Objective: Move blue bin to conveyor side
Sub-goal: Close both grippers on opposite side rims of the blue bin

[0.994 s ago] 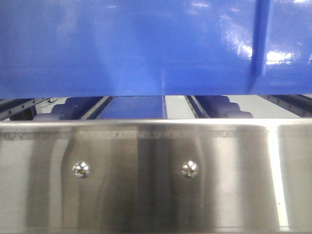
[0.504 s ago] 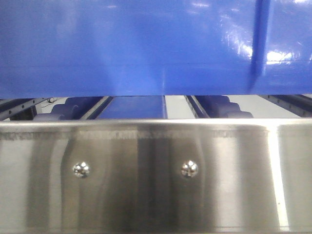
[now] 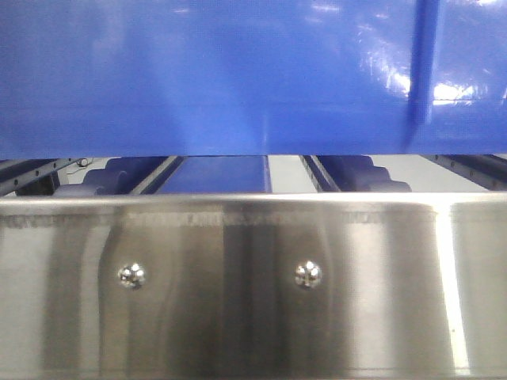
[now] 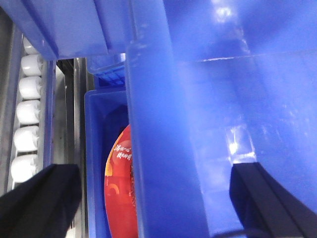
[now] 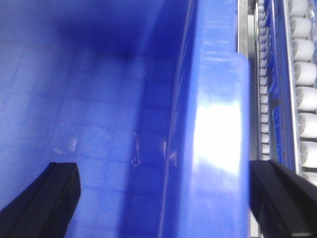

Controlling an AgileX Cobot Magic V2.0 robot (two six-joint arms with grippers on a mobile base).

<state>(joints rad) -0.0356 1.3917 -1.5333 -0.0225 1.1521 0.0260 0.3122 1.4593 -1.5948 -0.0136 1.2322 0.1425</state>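
The blue bin (image 3: 238, 79) fills the top of the front view, its lower edge above the conveyor. In the left wrist view my left gripper (image 4: 153, 171) is open and straddles the bin's wall (image 4: 163, 99), one finger outside and one inside, both apart from the wall. In the right wrist view my right gripper (image 5: 161, 166) is open and straddles the opposite wall (image 5: 218, 124) in the same way. The inside of the bin looks bare where it shows.
A stainless steel rail (image 3: 253, 285) with two screws crosses the front view. White conveyor rollers (image 4: 27, 114) run beside the bin and also show in the right wrist view (image 5: 304, 74). A second blue bin (image 4: 94, 148) holds a red packet (image 4: 121, 188).
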